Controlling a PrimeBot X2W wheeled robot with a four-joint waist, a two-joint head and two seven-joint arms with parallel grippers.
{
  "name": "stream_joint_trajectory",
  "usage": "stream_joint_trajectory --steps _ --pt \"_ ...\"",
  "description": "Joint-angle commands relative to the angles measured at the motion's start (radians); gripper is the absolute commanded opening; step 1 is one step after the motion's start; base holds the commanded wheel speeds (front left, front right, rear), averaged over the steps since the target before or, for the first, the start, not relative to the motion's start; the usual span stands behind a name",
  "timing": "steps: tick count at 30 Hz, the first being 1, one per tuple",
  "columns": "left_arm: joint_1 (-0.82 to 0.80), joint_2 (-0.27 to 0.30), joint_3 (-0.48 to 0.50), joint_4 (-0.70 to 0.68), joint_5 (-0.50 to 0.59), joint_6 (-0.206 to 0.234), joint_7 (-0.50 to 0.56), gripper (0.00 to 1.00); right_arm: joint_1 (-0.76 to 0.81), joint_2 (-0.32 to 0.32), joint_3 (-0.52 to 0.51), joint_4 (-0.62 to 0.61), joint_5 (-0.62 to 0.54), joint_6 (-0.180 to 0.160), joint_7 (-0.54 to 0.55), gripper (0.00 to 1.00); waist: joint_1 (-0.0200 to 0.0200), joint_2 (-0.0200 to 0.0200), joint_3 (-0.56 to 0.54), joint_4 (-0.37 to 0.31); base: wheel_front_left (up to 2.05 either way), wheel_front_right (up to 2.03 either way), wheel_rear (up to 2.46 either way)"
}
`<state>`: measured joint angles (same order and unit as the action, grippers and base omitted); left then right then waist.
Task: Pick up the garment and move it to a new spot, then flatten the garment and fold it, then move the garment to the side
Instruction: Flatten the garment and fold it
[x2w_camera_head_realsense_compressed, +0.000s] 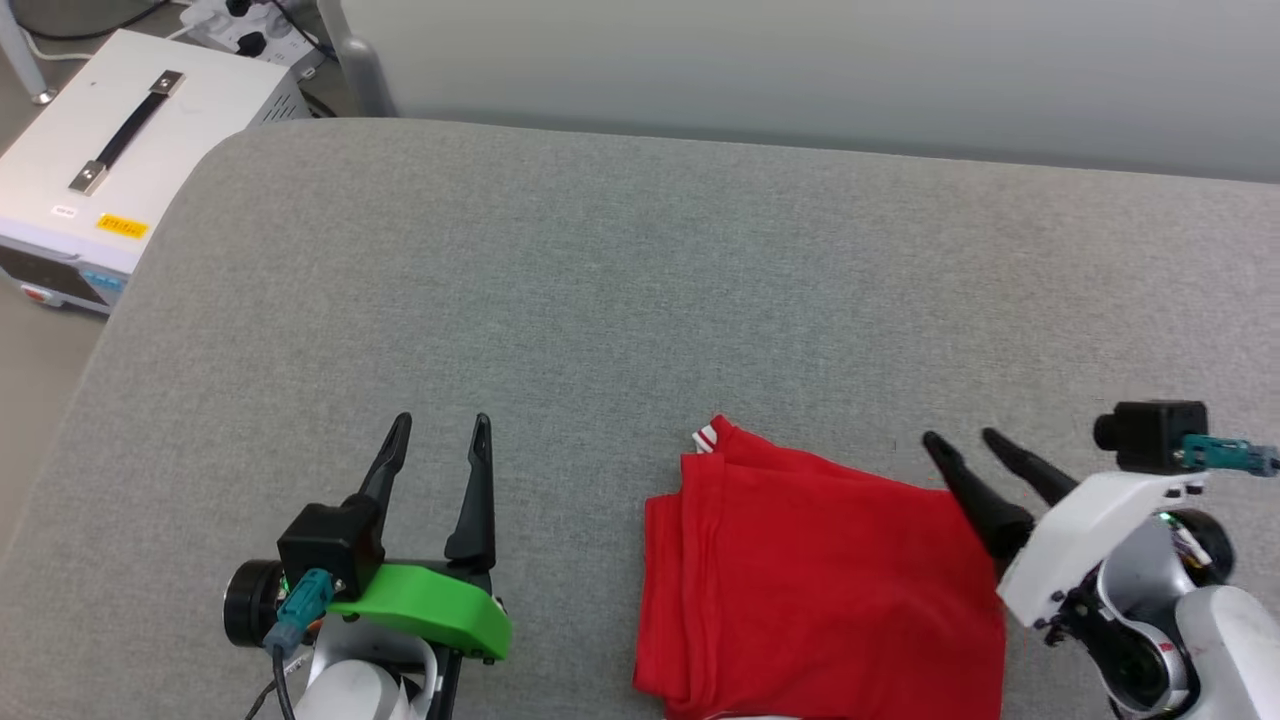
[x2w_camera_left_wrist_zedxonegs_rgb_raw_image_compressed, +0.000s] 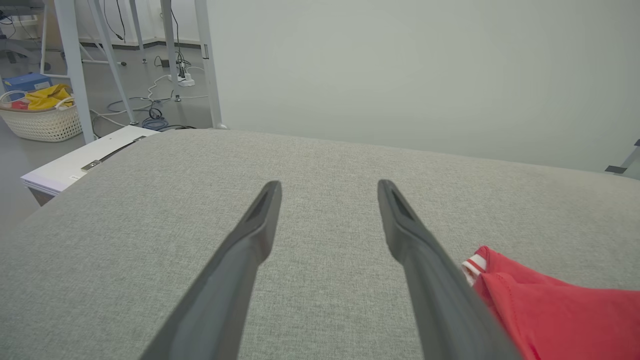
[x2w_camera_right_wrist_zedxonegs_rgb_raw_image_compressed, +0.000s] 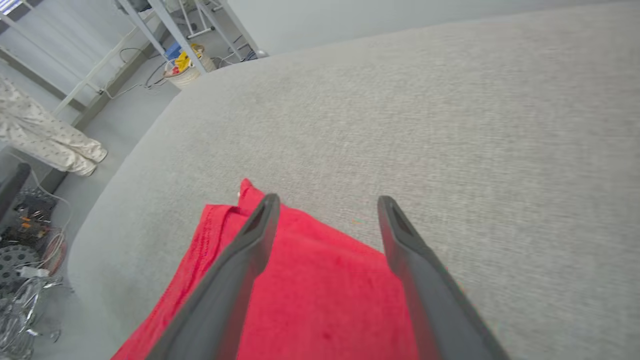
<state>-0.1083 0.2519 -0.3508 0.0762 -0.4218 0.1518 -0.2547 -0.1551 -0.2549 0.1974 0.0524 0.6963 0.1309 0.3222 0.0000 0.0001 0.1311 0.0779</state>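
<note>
The garment (x2w_camera_head_realsense_compressed: 820, 570) lies folded into a red rectangle on the grey padded surface (x2w_camera_head_realsense_compressed: 600, 280), near its front edge, with a bit of red-and-white striped trim at its far left corner. My right gripper (x2w_camera_head_realsense_compressed: 958, 436) is open over the garment's far right corner, holding nothing; in the right wrist view its fingers (x2w_camera_right_wrist_zedxonegs_rgb_raw_image_compressed: 250, 250) hang spread above the red cloth (x2w_camera_right_wrist_zedxonegs_rgb_raw_image_compressed: 320, 300). Left of the garment and clear of it, my left gripper (x2w_camera_head_realsense_compressed: 442, 422) stands open and empty. In the left wrist view the left gripper (x2w_camera_left_wrist_zedxonegs_rgb_raw_image_compressed: 329, 185) has the garment (x2w_camera_left_wrist_zedxonegs_rgb_raw_image_compressed: 560, 310) at its lower right.
A white box with a black handle (x2w_camera_head_realsense_compressed: 120, 130) stands off the surface's far left corner, beside a power strip (x2w_camera_head_realsense_compressed: 250, 30). A basket of cloth (x2w_camera_left_wrist_zedxonegs_rgb_raw_image_compressed: 42, 117) and cables lie on the floor beyond. A pale wall runs behind the surface.
</note>
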Motion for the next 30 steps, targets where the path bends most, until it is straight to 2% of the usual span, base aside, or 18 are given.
stream_joint_trajectory --steps 1,8,12,16,20,30 --pt "0.012 0.006 0.003 -0.006 0.004 0.008 -0.005 1.0 0.021 0.006 -0.032 -0.004 -0.061 0.0 -0.026 1.0 0.0 -0.0001 -0.015 -0.02 0.0 0.0 0.0" --pt "0.03 0.012 0.006 -0.01 0.002 0.02 -0.005 1.0 0.086 0.065 -0.25 -0.04 -0.324 0.0 -0.168 1.0 0.0 -0.0001 -0.046 -0.049 0.0 0.0 0.0" --pt "0.043 0.018 0.008 -0.008 -0.001 0.023 -0.005 1.0 0.114 0.08 -0.304 -0.072 -0.407 0.0 -0.267 1.0 0.0 -0.0001 -0.063 -0.063 0.0 0.0 0.0" --pt "0.058 0.018 0.015 -0.001 -0.008 0.025 -0.005 1.0 0.156 0.072 -0.301 -0.084 -0.44 0.0 -0.353 1.0 0.0 -0.0001 -0.081 -0.078 0.0 0.0 0.0" --pt "0.078 0.014 0.026 0.002 -0.014 0.023 -0.006 1.0 0.206 0.061 -0.28 -0.09 -0.449 0.0 -0.389 1.0 0.0 -0.0001 -0.101 -0.091 0.0 0.0 0.0" --pt "0.137 0.005 0.043 -0.005 -0.002 0.017 -0.007 1.0 0.296 0.064 -0.225 -0.142 -0.464 0.0 -0.379 1.0 0.0 -0.0001 -0.142 -0.117 0.0 0.0 0.0"
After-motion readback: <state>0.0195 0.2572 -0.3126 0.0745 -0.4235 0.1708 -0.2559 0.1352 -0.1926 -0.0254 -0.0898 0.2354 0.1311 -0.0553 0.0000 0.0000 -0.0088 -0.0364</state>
